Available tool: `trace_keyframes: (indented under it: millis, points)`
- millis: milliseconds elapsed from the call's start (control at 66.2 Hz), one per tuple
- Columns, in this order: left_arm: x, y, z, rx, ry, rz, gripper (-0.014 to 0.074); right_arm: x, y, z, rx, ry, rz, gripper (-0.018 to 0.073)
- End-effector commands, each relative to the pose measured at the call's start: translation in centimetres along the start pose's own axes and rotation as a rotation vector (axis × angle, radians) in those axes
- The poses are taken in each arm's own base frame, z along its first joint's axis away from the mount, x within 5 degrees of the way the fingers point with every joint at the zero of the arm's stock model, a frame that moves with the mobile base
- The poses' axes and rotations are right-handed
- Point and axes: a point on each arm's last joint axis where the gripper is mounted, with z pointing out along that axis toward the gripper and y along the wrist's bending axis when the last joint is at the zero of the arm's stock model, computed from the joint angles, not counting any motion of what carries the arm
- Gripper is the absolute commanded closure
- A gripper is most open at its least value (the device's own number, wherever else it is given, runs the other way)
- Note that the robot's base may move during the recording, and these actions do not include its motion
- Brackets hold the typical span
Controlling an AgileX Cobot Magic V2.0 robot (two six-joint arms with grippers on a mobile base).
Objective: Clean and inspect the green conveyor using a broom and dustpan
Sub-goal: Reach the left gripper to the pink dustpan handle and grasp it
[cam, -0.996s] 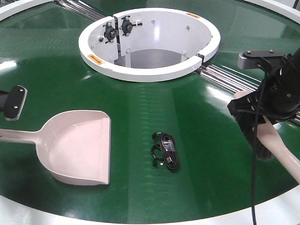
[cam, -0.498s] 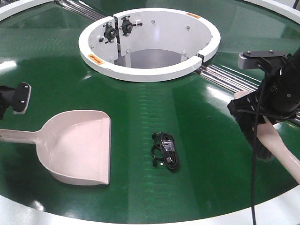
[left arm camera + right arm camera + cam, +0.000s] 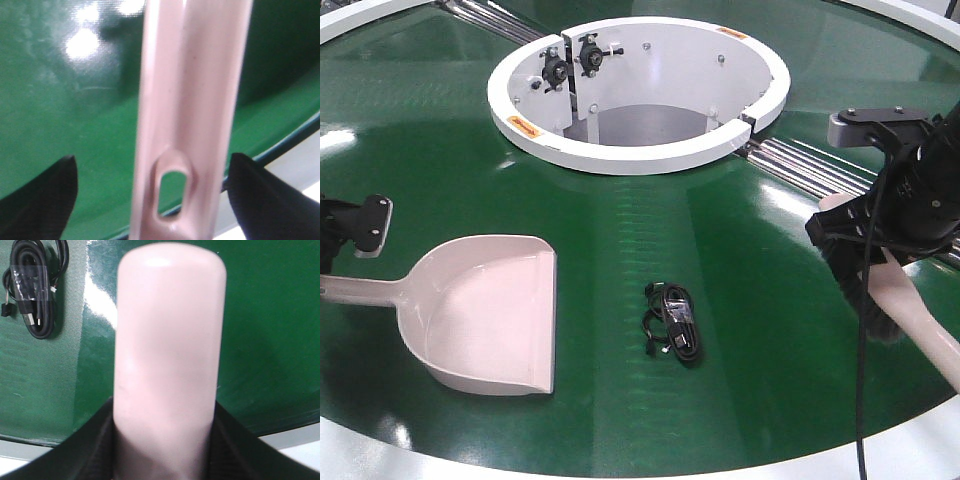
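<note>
The dustpan [image 3: 490, 315] lies flat on the green conveyor [image 3: 720, 240], mouth to the right and handle running off the left edge. My left gripper [image 3: 350, 225] hovers at that handle. In the left wrist view the dustpan handle [image 3: 192, 100], with its slotted hole, runs between the open fingers [image 3: 42, 200], with green belt showing on both sides of it. At the right, my right gripper [image 3: 865, 235] is shut on the broom [image 3: 920, 320], whose dark bristles hang below it. The broom's pink back [image 3: 167, 340] fills the right wrist view, pinched by my right gripper [image 3: 165, 420].
A coiled black cable [image 3: 672, 320] lies on the belt between dustpan and broom, and shows in the right wrist view as the cable [image 3: 35, 295]. The white hub opening [image 3: 640, 155] is at the back centre, metal rollers [image 3: 800, 165] beside it. The white outer rim [image 3: 620, 465] runs along the front.
My left gripper has swung in from the left edge and come down towards the dustpan handle. The dustpan, cable, right gripper and broom have stayed where they were.
</note>
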Motion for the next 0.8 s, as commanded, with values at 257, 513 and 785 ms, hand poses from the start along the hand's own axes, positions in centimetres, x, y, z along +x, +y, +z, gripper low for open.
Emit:
trace_keyframes:
  millis: [257, 513, 785]
  points:
    - [0.7, 0.1, -2.8, -0.058, 0.005, -0.028, 0.0458, 0.6, 0.2, -2.0, -0.002, -0.018, -0.005, 0.0563]
    - [0.2, 0.3, -3.5, -0.082, 0.000, -0.011, 0.0604, 0.6, 0.2, -2.0, -0.002, -0.018, -0.005, 0.0563]
    - [-2.1, 0.1, -4.1, -0.103, 0.019, 0.052, 0.0604, 0.6, 0.2, -2.0, -0.002, -0.018, -0.005, 0.0563]
